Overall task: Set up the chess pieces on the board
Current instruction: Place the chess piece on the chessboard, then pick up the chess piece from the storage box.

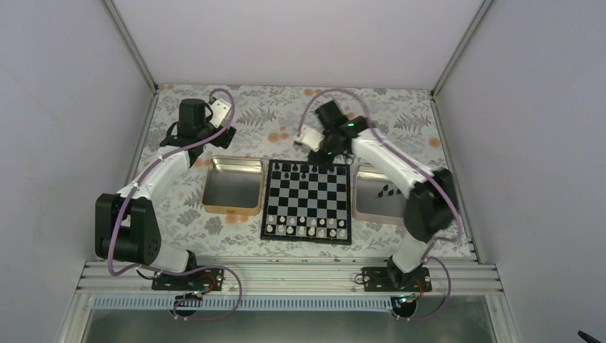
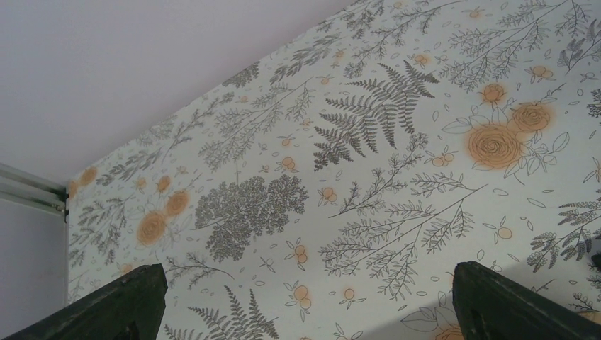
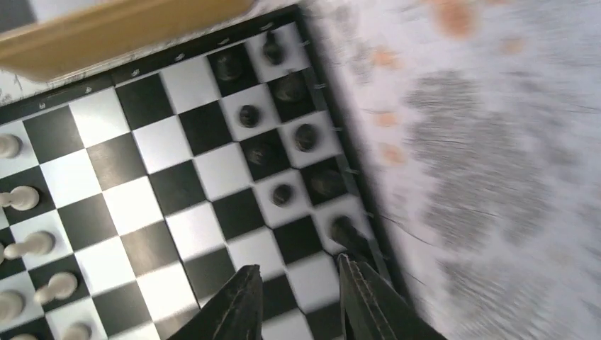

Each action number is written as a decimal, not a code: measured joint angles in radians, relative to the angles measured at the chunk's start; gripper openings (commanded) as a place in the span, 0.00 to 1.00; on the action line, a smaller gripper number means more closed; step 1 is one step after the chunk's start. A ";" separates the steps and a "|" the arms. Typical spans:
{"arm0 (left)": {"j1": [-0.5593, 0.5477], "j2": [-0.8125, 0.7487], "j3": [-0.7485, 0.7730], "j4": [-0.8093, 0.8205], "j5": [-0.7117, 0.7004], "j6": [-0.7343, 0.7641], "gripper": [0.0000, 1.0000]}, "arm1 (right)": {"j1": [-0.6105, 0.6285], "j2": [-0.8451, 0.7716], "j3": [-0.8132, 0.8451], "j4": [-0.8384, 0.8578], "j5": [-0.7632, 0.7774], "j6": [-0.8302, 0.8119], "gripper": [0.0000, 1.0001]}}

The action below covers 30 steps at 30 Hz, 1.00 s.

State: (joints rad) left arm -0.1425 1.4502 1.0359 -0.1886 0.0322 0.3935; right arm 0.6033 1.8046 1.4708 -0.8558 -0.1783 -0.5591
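The right claw (image 3: 299, 265) is hovering over the far edge of the board (image 1: 307, 196), right of its middle. Its fingers are standing narrowly parted, with bare squares showing between them and nothing pinched. The black pieces (image 3: 305, 137) are standing in the two rows along the board's far edge, running from its far left corner toward the claw. The nearest one is sitting just ahead of one fingertip (image 3: 349, 263); the wrist view is too blurred to tell whether they are touching. More black pieces are lying loose in the silver tray (image 1: 368, 196), which is resting against the board's right side.

The board is lying in the middle of the table (image 1: 286, 114), a little toward the near edge. It is square, with its sides running parallel to the table's edges. The white pieces (image 1: 307, 225) are filling the two rows facing the near edge. All pieces on the board are standing upright.

The gold tray (image 1: 232, 184) is sitting just beside the board's left side. The left claw (image 2: 308, 268) is hanging spread wide over bare table toward the far left corner, holding nothing.
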 measured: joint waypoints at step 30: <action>0.000 0.000 0.000 0.014 -0.013 0.008 1.00 | -0.605 -0.346 -0.560 0.022 0.059 -0.008 0.32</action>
State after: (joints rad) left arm -0.1425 1.4502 1.0359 -0.1745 0.0196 0.4015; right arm -0.0013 1.4586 0.9112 -0.8341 -0.1196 -0.5674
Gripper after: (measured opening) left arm 0.999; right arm 0.317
